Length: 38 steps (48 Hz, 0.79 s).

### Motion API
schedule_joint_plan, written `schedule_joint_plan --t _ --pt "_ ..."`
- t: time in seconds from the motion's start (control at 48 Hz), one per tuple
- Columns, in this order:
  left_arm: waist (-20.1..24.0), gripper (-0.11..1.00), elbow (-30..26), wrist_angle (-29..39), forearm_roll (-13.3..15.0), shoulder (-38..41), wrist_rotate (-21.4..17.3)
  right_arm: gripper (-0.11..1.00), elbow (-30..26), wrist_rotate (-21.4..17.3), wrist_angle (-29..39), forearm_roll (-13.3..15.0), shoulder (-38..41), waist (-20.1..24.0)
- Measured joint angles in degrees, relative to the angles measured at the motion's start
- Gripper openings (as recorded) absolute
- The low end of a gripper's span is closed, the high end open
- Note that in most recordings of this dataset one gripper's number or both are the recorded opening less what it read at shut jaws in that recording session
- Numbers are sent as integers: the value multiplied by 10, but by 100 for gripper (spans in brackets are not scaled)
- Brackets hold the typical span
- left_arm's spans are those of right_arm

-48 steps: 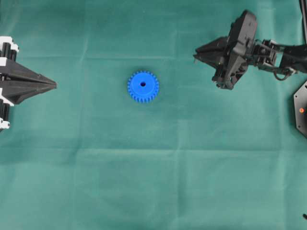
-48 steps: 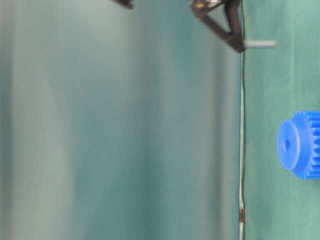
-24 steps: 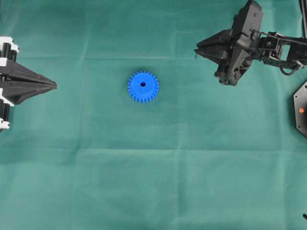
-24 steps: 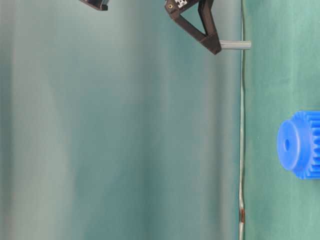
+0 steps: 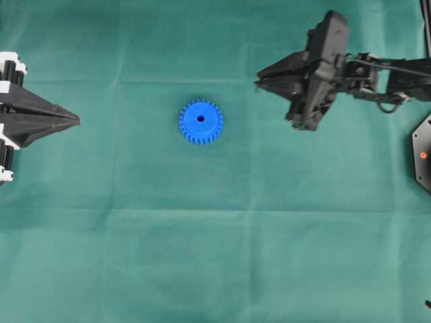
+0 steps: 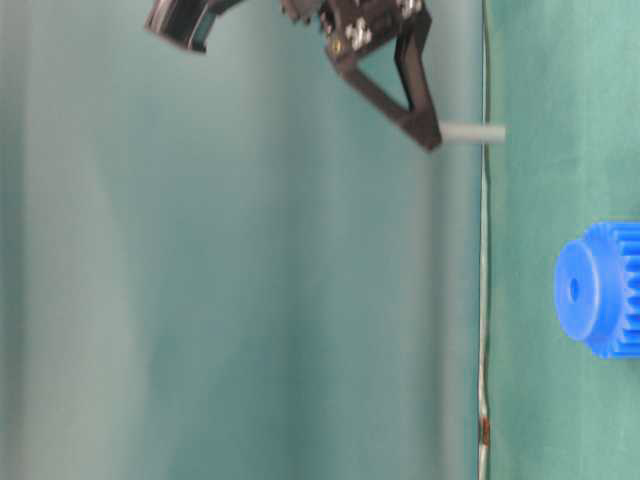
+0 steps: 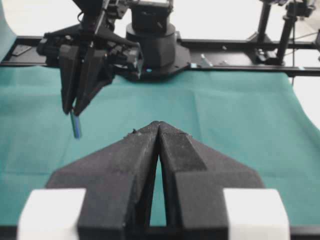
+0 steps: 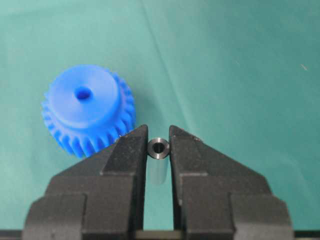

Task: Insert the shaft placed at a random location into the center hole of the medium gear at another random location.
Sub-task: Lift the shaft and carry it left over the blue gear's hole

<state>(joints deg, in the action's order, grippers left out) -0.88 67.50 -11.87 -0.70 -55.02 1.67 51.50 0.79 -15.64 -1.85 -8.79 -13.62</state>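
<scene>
1. Right gripper (image 8: 159, 150) pinches the shaft (image 8: 159, 148) between its fingertips, clear above the green cloth (image 5: 215, 256).
2. Shaft hangs below the jaws, pointing down at the cloth.
3. Blue gear (image 5: 201, 122) lies flat on the cloth, well apart from the shaft, centre hole (image 5: 201, 118) facing up.
4. Left gripper (image 7: 159, 131) has its jaws pressed together, holding nothing.

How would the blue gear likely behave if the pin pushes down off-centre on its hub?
The medium gear lies flat and wide on the cloth, so tipping seems unlikely. It looks like light plastic, so it may slide sideways. The shaft looks rigid and should not bend.
</scene>
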Motion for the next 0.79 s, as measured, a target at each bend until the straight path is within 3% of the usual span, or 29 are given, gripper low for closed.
schedule_joint_plan --t 0.417,0.792 --pt "0 0 0 1 0 0 1 13 -138 -1 4 -1 115 53" --pt "-1 0 0 4 -1 -1 1 13 -160 -1 11 -1 136 55"
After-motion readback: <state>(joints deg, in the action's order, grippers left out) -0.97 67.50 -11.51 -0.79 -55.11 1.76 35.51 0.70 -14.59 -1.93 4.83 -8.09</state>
